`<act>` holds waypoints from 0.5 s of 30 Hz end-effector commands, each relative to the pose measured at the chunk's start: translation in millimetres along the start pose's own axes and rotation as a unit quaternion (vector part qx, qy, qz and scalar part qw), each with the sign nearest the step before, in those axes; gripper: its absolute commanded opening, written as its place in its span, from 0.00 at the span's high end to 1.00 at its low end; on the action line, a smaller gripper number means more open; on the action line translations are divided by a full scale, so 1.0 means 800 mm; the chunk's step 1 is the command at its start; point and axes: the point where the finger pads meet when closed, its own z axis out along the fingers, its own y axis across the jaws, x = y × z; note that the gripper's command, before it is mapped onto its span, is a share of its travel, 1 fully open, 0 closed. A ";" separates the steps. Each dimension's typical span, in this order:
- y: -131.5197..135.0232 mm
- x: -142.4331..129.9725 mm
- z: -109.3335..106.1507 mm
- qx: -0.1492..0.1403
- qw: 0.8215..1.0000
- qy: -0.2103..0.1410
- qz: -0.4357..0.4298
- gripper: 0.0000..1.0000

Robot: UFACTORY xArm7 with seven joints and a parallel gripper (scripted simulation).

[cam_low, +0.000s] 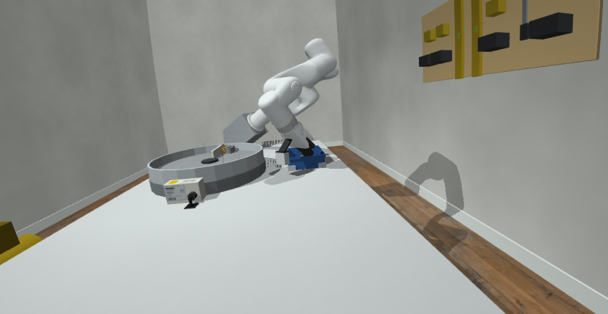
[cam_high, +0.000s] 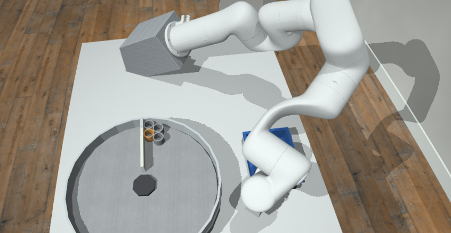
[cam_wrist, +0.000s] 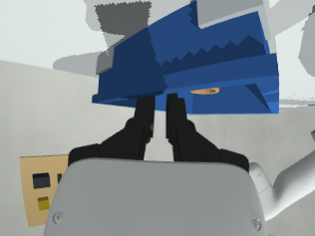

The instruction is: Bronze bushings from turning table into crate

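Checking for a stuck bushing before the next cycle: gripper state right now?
Gripper: shut, nothing between the fingers, poised at the blue crate.

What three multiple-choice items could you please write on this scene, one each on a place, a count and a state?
1. Where does the blue crate stand relative to the turning table?
A. On top of it
B. Beside it, under the arm
C. On the wood floor

2. How many steel bushings lie on the turning table?
A. One
B. Three
C. Five

3. How does the pincer stand?
A. Wide open
B. Shut on a bronze bushing
C. Shut, with nothing held

Answers:
1 B: the top view shows the crate on the white tabletop to the right of the disc, partly covered by the arm.
2 B: three grey rings cluster with one bronze bushing by the divider.
3 C: the wrist view shows the black fingers close together, with only a bare slit between them.
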 end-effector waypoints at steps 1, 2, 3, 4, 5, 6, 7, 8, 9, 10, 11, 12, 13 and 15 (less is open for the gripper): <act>0.000 -0.007 -0.011 0.001 1.000 0.002 0.000 0.89; 0.000 -0.010 -0.014 0.001 1.000 0.002 0.000 0.89; 0.000 -0.013 -0.018 0.001 1.000 0.002 0.000 0.89; 0.000 -0.017 -0.023 0.001 1.000 0.002 0.000 0.89; 0.000 -0.021 -0.027 0.001 1.000 0.002 0.000 0.89; 0.000 -0.025 -0.032 0.001 1.000 0.002 0.000 0.89; 0.000 -0.028 -0.036 0.001 1.000 0.002 0.000 0.89; 0.000 -0.032 -0.041 0.001 1.000 0.002 0.000 0.89; 0.000 -0.036 -0.045 0.001 1.000 0.002 0.000 0.89; 0.000 -0.040 -0.050 0.001 1.000 0.002 0.000 0.89; 0.000 -0.044 -0.054 0.001 1.000 0.002 0.000 0.89; 0.000 -0.047 -0.058 0.001 1.000 0.002 0.000 0.89; 0.000 -0.050 -0.062 0.001 1.000 0.002 0.000 0.89; 0.000 -0.056 -0.069 0.001 1.000 0.002 0.000 0.89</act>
